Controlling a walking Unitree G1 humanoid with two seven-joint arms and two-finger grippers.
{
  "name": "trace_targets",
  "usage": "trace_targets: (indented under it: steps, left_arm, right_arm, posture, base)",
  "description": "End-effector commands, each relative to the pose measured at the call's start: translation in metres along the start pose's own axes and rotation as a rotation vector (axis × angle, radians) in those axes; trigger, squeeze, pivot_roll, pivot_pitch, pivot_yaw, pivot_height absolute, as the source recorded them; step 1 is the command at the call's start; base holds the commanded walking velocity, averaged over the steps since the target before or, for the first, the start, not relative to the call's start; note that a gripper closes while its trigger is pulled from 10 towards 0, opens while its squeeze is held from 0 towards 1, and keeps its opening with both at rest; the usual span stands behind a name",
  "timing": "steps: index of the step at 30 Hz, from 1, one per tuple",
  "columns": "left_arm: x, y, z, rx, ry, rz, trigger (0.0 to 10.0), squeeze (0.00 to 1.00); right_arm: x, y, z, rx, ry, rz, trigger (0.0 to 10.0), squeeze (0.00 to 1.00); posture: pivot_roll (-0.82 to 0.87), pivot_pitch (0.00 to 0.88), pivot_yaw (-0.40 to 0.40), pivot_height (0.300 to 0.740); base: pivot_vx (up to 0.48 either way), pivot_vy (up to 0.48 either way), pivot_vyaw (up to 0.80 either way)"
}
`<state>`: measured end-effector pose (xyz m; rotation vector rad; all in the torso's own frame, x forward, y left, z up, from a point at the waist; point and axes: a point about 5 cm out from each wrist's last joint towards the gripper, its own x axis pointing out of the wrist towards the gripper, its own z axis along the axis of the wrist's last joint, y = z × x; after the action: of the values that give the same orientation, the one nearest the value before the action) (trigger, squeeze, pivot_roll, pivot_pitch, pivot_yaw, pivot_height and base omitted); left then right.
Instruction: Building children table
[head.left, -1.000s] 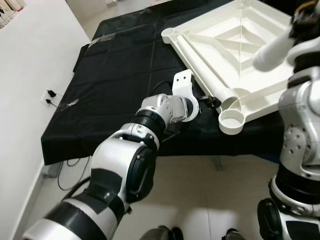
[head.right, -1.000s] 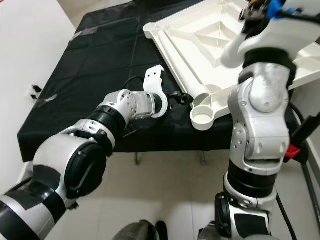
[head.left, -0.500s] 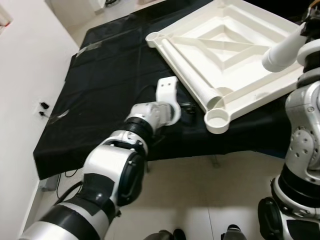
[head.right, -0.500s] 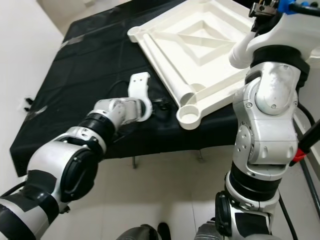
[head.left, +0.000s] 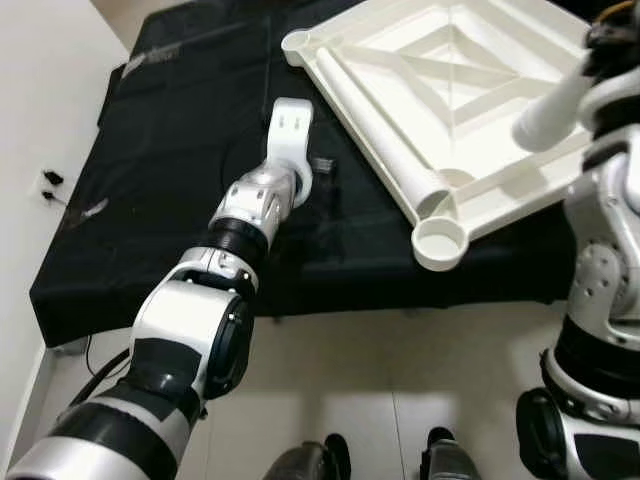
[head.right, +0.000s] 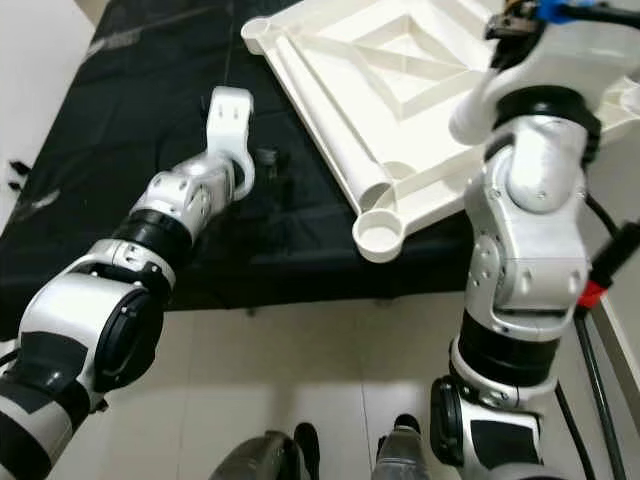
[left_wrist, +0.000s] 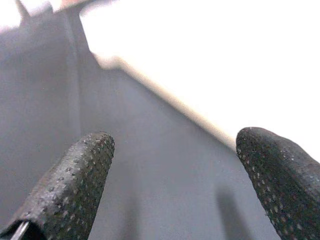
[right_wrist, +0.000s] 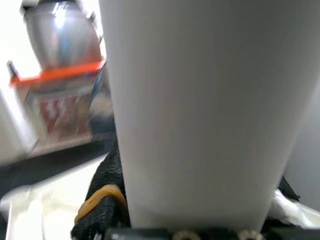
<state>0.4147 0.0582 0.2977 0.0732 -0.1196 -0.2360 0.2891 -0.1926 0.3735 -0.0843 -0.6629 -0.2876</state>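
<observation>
Left arm extended forward, left pincer (left_wrist: 170, 165) fingers spread apart, right arm raised at right, right pincer (right_wrist: 195, 220) clamped closed

A white moulded plastic children's tabletop (head.left: 450, 90) lies upside down on a black cloth-covered table (head.left: 180, 180), its ribbed underside facing up with raised diagonal ribs meeting in a nested diamond pattern at the middle. One round, open leg socket (head.left: 440, 243) at the tabletop's near corner juts past the black table's front edge; another socket (head.left: 296, 42) sits at the far-left corner. A white cylindrical plastic table leg (head.left: 385, 140) lies flat inside the tabletop along its left rim, between those two sockets. A second white cylindrical leg (head.left: 548, 108) is held raised above the tabletop's right side, tilted.
</observation>
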Motion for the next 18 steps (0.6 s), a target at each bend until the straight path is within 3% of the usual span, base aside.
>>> trace_targets:
  steps: [1,7,8,9,10,12,13,15,16,18]
  left_arm:
    - [-0.002,0.008,-0.006,0.036,-0.006,0.026,10.0,0.00]
    - [-0.002,0.008,-0.006,0.036,-0.006,0.026,10.0,0.00]
    - [-0.009,0.007,-0.003,0.070,-0.077,0.033,10.0,0.00]
    - [-0.058,0.014,-0.019,0.206,-0.226,0.022,10.0,0.00]
    - [-0.058,0.014,-0.019,0.206,-0.226,0.022,10.0,0.00]
    - [-0.086,0.018,-0.031,0.246,-0.239,0.017,10.0,0.00]
    - [-0.086,0.018,-0.031,0.246,-0.239,0.017,10.0,0.00]
    - [-0.091,0.027,-0.036,0.236,-0.212,0.046,10.0,0.00]
    - [-0.091,0.027,-0.036,0.236,-0.212,0.046,10.0,0.00]
    - [-0.095,0.034,-0.036,0.218,-0.209,0.069,10.0,0.00]
  right_arm:
    - [0.000,0.005,0.009,0.000,-0.057,0.021,10.0,0.00]
    - [0.000,0.005,0.009,0.000,-0.057,0.021,10.0,0.00]
    - [0.008,0.008,0.004,0.000,-0.054,0.032,10.0,0.00]
    - [0.035,0.037,-0.045,-0.150,0.032,0.139,10.0,0.00]
    - [0.035,0.037,-0.045,-0.150,0.032,0.139,10.0,0.00]
    - [0.032,0.049,-0.081,-0.286,0.111,0.229,10.0,0.00]
    - [0.032,0.049,-0.081,-0.286,0.111,0.229,10.0,0.00]
    - [0.014,0.049,-0.109,-0.364,0.224,0.298,10.0,0.00]
    - [0.014,0.049,-0.109,-0.364,0.224,0.298,10.0,0.00]
    - [-0.006,0.044,-0.138,-0.429,0.373,0.354,10.0,0.00]
  posture:
    - [0.11,0.264,0.196,0.740]
    - [0.11,0.264,0.196,0.740]
    - [0.10,0.254,0.173,0.740]
    - [0.12,0.252,0.074,0.740]
    - [0.12,0.252,0.074,0.740]
    - [0.12,0.255,0.064,0.740]
    - [0.12,0.255,0.064,0.740]
    - [0.12,0.263,0.056,0.740]
    - [0.12,0.263,0.056,0.740]
    - [0.12,0.266,0.050,0.740]
  base:
    - [0.000,0.000,0.00]
    - [0.000,0.000,0.00]
    - [0.000,0.000,0.00]
    - [0.000,0.000,0.00]
    - [0.000,0.000,0.00]
    - [0.000,0.000,0.00]
    - [0.000,0.000,0.00]
    - [0.000,0.000,0.00]
    - [0.000,0.000,0.00]
    - [0.000,0.000,0.00]
